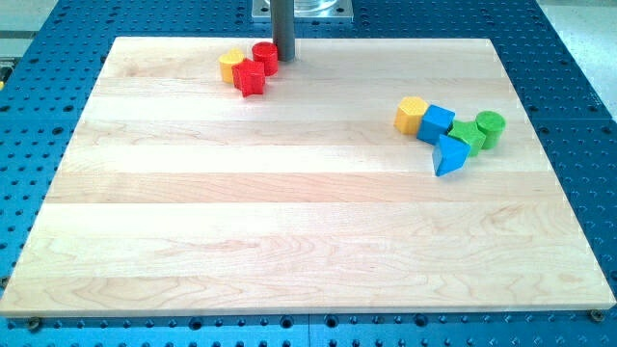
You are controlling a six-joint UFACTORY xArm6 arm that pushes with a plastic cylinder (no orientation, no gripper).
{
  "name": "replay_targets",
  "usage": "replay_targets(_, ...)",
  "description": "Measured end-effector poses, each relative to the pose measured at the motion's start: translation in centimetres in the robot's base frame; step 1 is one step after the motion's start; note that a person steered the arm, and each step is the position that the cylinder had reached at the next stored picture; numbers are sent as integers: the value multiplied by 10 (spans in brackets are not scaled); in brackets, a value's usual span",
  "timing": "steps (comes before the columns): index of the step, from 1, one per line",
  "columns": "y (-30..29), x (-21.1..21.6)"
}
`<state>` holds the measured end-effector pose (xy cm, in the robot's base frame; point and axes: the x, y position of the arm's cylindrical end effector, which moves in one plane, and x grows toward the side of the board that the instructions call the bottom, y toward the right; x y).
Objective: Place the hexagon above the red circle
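Note:
The red circle (265,57) sits near the view's top, left of centre. A red star (250,78) lies just below it and a rounded yellow block (230,66) lies to its left; the three touch. My tip (283,59) stands right against the red circle's right side. The yellow hexagon (412,115) is far off on the view's right, at the left end of a cluster of blocks.
Next to the hexagon are a blue cube (436,122), a green star (468,135), a green circle (491,127) and a blue triangle (448,154). The wooden board (289,241) lies on a blue perforated table. The arm's base is at the top edge.

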<state>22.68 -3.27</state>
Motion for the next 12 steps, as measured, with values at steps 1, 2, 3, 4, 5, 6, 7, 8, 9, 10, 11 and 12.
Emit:
replay_targets(1,-10,0)
replay_targets(2,-20,0)
replay_targets(3,110,8)
replay_targets(4,260,45)
replay_targets(5,328,107)
replay_targets(6,286,147)
replay_targets(7,285,172)
replay_targets(8,238,190)
replay_targets(9,137,214)
replay_targets(10,197,202)
replay_targets(11,259,199)
replay_targets(12,169,147)
